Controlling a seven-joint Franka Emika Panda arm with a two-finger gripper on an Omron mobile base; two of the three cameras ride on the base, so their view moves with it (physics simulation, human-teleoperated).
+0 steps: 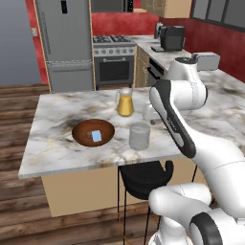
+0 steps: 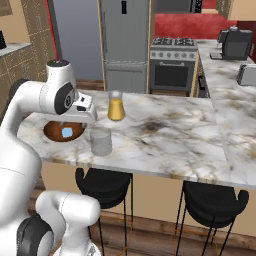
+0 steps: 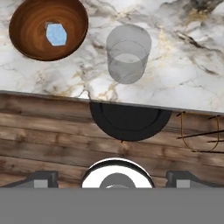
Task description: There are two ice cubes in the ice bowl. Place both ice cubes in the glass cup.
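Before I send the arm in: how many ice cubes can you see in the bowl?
1 clear pale-blue patch, lying slightly off-centre in the wooden bowl. It may be two cubes touching or stacked; I cannot separate them. The glass looks empty.

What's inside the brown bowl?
Pale-blue ice lies in the ice bowl, on its dark floor. It looks like one blue patch; whether a second cube lies under or beside it, I cannot tell.

White-grey marble island counter (image 1: 62, 139) with wood sides. On it: wooden ice bowl (image 1: 93, 132) near the front edge, glass cup (image 1: 139, 136) just right of it and apart, handled pitcher of orange juice (image 1: 125, 102) farther back behind the cup. Rest of the marble top bare.
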